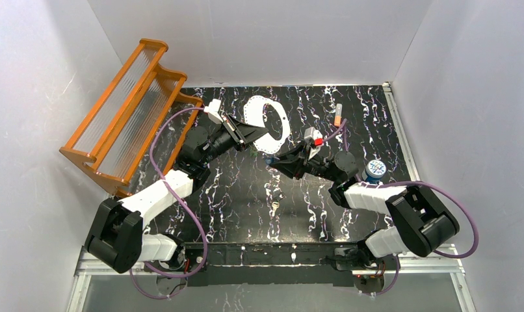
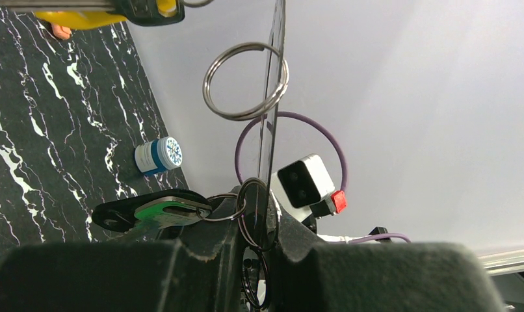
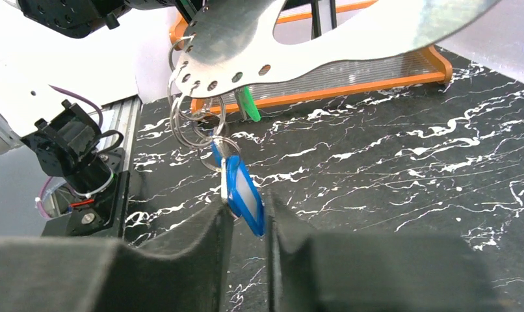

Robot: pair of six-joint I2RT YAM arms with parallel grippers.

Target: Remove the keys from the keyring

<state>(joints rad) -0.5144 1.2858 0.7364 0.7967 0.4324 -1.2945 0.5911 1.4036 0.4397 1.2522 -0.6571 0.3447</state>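
The keyring (image 1: 272, 123) is a large flat pale oval loop held up over the table's far middle. My left gripper (image 1: 253, 135) is shut on its near edge. In the left wrist view the keyring (image 2: 273, 97) stands edge-on between the left gripper's (image 2: 262, 227) jaws, with split rings (image 2: 246, 81) and a green key (image 2: 171, 211) hanging from it. In the right wrist view the keyring (image 3: 279, 39) hangs above, with rings (image 3: 194, 120), a green key (image 3: 248, 104) and a blue-headed key (image 3: 244, 197). My right gripper (image 3: 249, 218), also in the top view (image 1: 277, 158), is closing on the blue-headed key.
An orange rack (image 1: 126, 110) stands at the table's far left and shows in the right wrist view (image 3: 376, 68). A small orange-and-white tube (image 1: 338, 115) lies at the back right. A round blue-and-white jar (image 1: 375, 170) sits by the right arm and in the left wrist view (image 2: 158, 155).
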